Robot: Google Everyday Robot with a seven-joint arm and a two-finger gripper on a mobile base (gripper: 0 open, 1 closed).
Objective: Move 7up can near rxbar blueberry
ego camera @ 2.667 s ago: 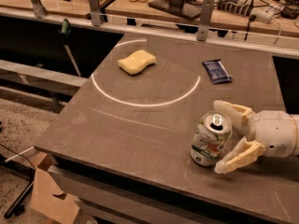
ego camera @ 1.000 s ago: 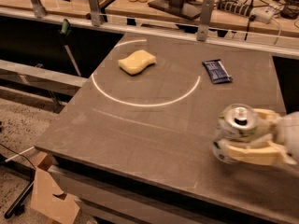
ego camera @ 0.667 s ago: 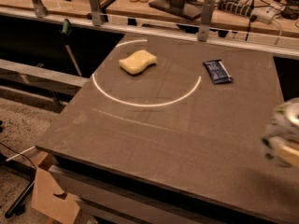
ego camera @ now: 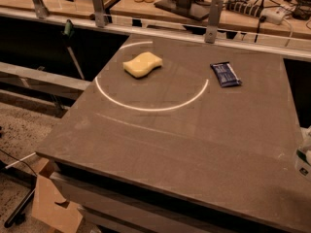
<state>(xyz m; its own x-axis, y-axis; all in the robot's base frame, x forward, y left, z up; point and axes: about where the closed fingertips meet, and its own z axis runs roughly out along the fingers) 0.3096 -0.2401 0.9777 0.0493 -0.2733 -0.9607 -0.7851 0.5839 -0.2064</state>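
Can partly in sight, bar lying at one o'clock

On the table (ego camera: 184, 144) a yellow sponge (ego camera: 142, 64) lies at eleven o'clock and the rxbar blueberry (ego camera: 225, 74) at one o'clock. The 7up can is only a pale sliver at four o'clock, and I cannot tell the gripper's grip or load. Such a can is likely light, slick and dentable, so it is best held mid-body.

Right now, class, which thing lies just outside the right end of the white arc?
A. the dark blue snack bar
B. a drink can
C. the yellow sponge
A: the rxbar blueberry lies beside the right end of the white arc; the sponge sits inside it; the 7up can is a pale sliver at the frame's right edge.
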